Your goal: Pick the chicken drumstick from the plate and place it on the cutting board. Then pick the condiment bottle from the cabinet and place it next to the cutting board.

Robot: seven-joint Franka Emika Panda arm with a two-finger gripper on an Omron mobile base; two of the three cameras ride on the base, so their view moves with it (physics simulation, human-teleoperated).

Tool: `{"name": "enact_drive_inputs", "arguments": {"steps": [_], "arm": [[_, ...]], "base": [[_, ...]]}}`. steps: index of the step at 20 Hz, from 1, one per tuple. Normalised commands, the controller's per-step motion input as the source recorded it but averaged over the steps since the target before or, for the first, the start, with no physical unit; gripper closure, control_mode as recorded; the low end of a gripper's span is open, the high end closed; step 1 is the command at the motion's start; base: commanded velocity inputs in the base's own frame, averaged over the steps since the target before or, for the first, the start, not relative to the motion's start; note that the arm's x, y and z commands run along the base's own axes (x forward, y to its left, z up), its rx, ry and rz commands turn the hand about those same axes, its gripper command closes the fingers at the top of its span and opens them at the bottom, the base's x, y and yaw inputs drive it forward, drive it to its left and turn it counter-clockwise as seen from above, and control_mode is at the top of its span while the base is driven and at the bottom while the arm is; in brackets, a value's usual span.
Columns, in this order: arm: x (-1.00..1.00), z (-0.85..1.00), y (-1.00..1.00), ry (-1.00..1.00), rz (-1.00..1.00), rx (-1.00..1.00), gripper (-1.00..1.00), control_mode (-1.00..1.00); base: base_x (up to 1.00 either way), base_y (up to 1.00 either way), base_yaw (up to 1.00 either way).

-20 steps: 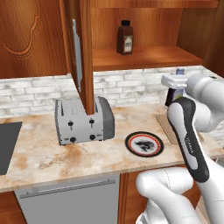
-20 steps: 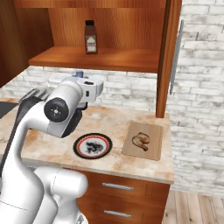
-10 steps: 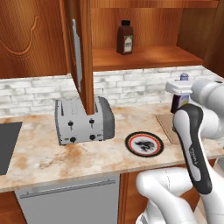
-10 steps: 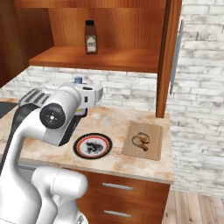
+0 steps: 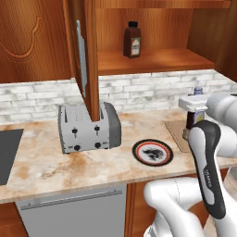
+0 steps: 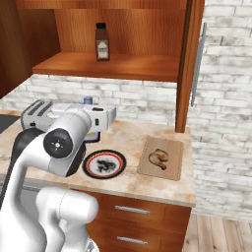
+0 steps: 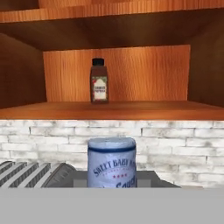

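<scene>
My gripper (image 5: 196, 111) is shut on the condiment bottle (image 5: 196, 119), a dark bottle with a blue cap, upright above the counter just left of the cutting board (image 5: 176, 131). The hand view has its pale label (image 7: 111, 168) close up at the bottom. From the right, the bottle (image 6: 88, 101) pokes up behind my gripper (image 6: 91, 129). The chicken drumstick (image 6: 159, 157) lies on the cutting board (image 6: 171, 169). The plate (image 6: 104, 164) sits bare to the board's left, also seen as the plate (image 5: 152, 152) in the left base view. The cabinet (image 5: 152, 62) stands open above.
A taller brown bottle (image 5: 132, 40) with a black cap stands on the cabinet shelf (image 7: 113, 109). The open cabinet door (image 5: 87, 55) hangs down over a silver toaster (image 5: 88, 127). A brick wall backs the counter. My own white arm (image 6: 59, 147) blocks the counter's left part.
My gripper has sunk a little toward the counter with the condiment bottle in it, drifting toward the cutting board. Plate, drumstick and board have stayed put.
</scene>
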Motion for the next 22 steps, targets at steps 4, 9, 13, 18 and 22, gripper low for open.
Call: {"name": "enact_drive_inputs", "arguments": {"steps": [4, 9, 13, 18, 22], "arm": [[-0.02, -0.40, 0.00, 0.00, 0.00, -0.03, 1.00, -1.00], [0.00, -0.35, -0.01, -0.01, 0.00, 0.00, 1.00, -1.00], [0.01, -0.28, -0.08, -0.01, 0.00, 0.00, 1.00, -1.00], [0.00, -0.34, -0.06, -0.05, 0.00, 0.00, 1.00, -1.00], [0.00, -0.39, -0.02, -0.09, 0.01, 0.00, 1.00, -1.00]], "base": [[0.00, 0.00, 0.00], [0.00, 0.00, 0.00], [0.00, 0.00, 0.00], [0.00, 0.00, 0.00], [0.00, 0.00, 0.00]]}}
